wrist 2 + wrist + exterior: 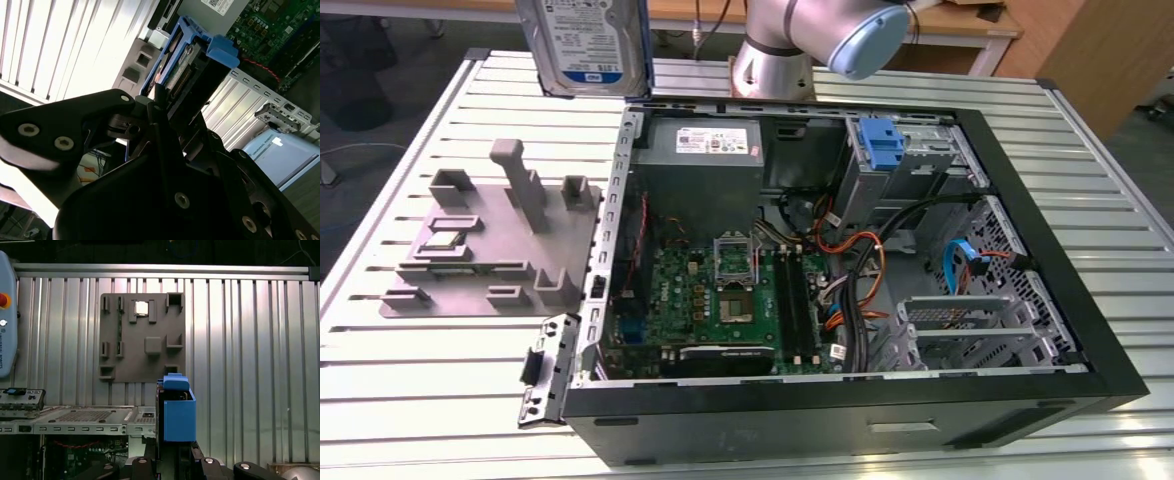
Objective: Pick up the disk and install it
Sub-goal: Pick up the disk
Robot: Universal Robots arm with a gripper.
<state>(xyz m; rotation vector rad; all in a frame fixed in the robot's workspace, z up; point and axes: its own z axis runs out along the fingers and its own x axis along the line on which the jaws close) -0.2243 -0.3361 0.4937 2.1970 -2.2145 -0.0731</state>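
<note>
The disk, silver-grey with a white-and-blue label and a blue bracket, hangs upright in the air at the exterior view's upper left, above the table beyond the case's far left corner. In the second wrist view my gripper is shut on the disk, whose blue bracket sticks out past the black fingers. In the first wrist view the disk's blue bracket stands over the case edge, with the gripper below it.
The open computer case lies on the slatted table, with motherboard, grey power supply and a blue-fronted drive cage inside. A grey fixture plate with upright pegs lies at the case's left. The arm's base stands behind.
</note>
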